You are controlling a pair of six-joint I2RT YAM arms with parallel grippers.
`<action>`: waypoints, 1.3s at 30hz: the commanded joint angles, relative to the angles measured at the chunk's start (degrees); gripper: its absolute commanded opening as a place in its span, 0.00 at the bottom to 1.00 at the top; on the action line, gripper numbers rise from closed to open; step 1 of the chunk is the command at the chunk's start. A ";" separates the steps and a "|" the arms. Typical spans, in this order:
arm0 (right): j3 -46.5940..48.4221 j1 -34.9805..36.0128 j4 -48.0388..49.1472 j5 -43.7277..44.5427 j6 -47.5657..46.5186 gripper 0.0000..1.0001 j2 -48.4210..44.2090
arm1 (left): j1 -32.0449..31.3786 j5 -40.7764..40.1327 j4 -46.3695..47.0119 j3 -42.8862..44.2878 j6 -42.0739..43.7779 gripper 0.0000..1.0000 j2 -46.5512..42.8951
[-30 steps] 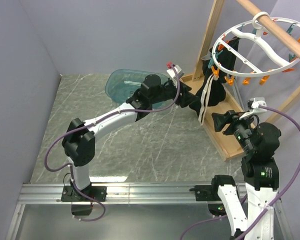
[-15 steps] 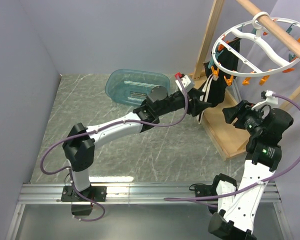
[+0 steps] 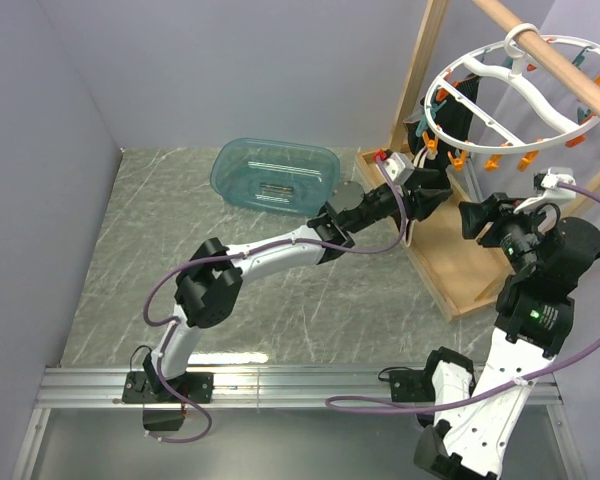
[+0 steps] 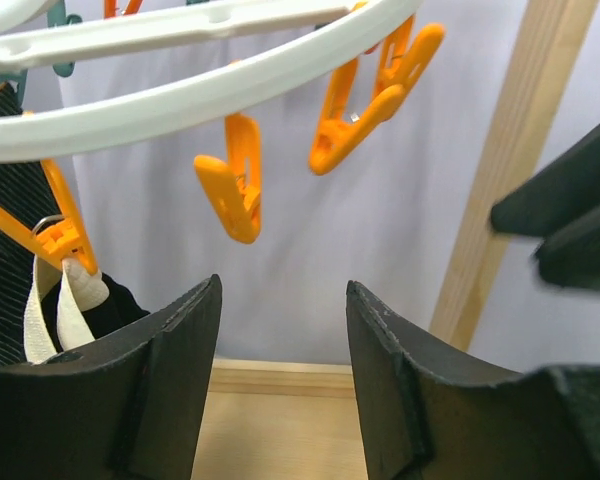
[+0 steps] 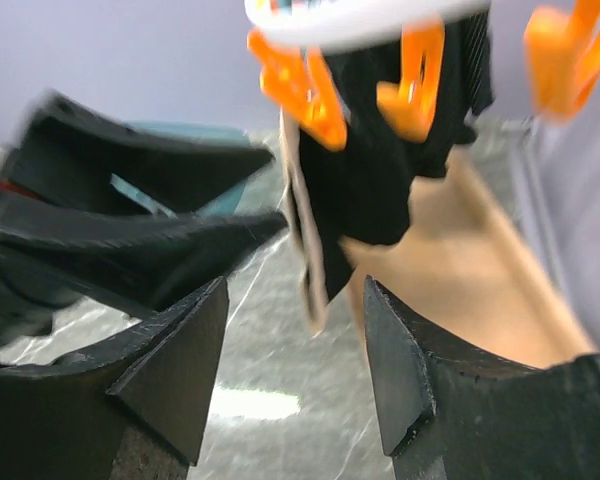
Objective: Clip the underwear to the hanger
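The white ring hanger [image 3: 500,75] hangs from the wooden pole, with orange clips [image 4: 235,190] under its rim. The underwear [image 5: 365,190], black with a cream waistband [image 4: 65,300], hangs from orange clips at the ring's left side. In the top view it is mostly hidden behind my left gripper [image 3: 435,198]. That gripper is open and empty, just right of the clipped waistband and below the ring [image 4: 280,290]. My right gripper [image 3: 472,215] is open and empty, pointing at the hanging underwear from the right [image 5: 295,290]. The left fingers [image 5: 140,235] show in the right wrist view.
A narrow black striped garment [image 3: 467,95] hangs on the ring behind the underwear. The wooden rack has a base board [image 3: 450,265], an upright [image 3: 415,70] and a pole [image 3: 555,55]. A teal basin [image 3: 275,175] stands at the back of the marble table.
My left arm has stretched further right, bringing its gripper under the ring beside the underwear. My right gripper has risen and moved right, away from the hanging fabric.
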 commanded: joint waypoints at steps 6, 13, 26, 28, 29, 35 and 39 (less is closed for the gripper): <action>7.18 -0.47 7.02 0.93 -1.53 0.61 6.38 | -1.37 -3.63 6.64 3.94 1.42 0.56 1.55; 8.60 -0.47 11.15 -0.73 -0.39 0.61 10.88 | -1.38 -1.35 6.19 1.92 1.60 0.58 0.32; 7.90 -0.47 15.02 -7.24 8.75 0.54 13.26 | -1.81 -0.29 6.28 9.38 6.78 0.60 5.50; 7.72 -0.47 15.37 -7.50 9.63 0.53 13.35 | -2.08 -1.34 6.63 11.39 8.54 0.61 6.47; 7.72 -0.47 15.29 -7.50 9.63 0.53 13.52 | -2.17 -1.78 6.81 12.10 9.15 0.61 7.34; 7.37 -0.47 16.42 -8.29 11.74 0.50 14.22 | -2.69 -2.31 7.42 17.29 12.94 0.63 11.04; 7.46 -0.47 16.69 -8.73 12.36 0.49 14.66 | -3.13 -2.92 8.39 19.40 15.04 0.63 12.62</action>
